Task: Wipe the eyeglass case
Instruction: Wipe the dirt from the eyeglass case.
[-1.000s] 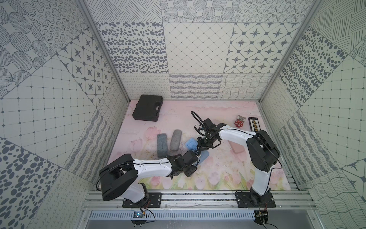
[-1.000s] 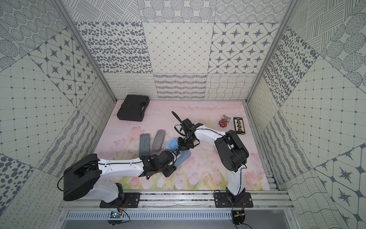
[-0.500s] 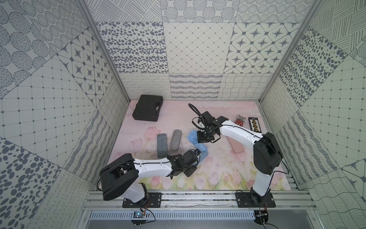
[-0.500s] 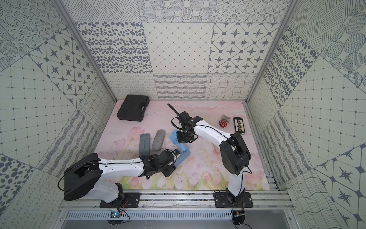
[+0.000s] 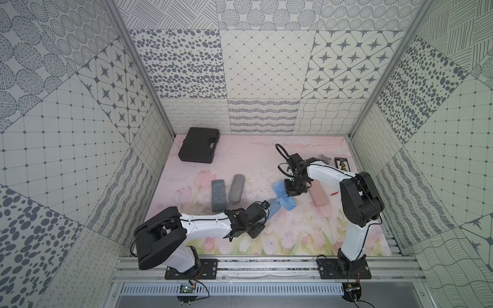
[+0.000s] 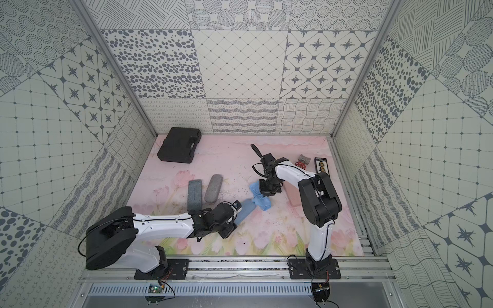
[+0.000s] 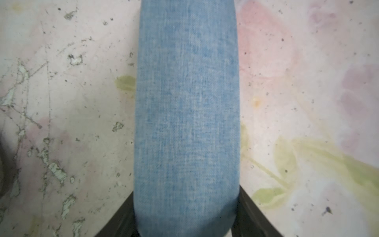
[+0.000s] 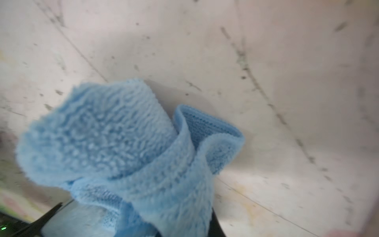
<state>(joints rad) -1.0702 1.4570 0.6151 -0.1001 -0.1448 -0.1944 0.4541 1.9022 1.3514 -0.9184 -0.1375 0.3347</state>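
Observation:
A blue fabric eyeglass case [image 5: 272,210] [image 6: 245,212] lies low over the mat in both top views. My left gripper [image 5: 262,213] [image 7: 185,213] is shut on its near end, with a dark finger [image 7: 249,211] on each side. The case [image 7: 186,102] runs straight away from the left wrist camera. A crumpled blue cloth [image 5: 283,196] [image 6: 260,198] hangs from my right gripper [image 5: 293,190] [image 8: 133,221], which is shut on it. The cloth [image 8: 133,147] takes up the lower left of the right wrist view, and its lower fold rests by the case's far tip.
Two grey cases [image 5: 218,194] [image 5: 236,188] lie side by side left of centre. A pink case [image 5: 318,196] sits under the right forearm. A black toolbox [image 5: 198,145] stands at the back left; a small valve [image 5: 324,158] and a dark card [image 5: 341,162] at the back right.
My right gripper has carried the cloth off the case's far end, first away from the front, then to the right. The left arm and the case have barely moved.

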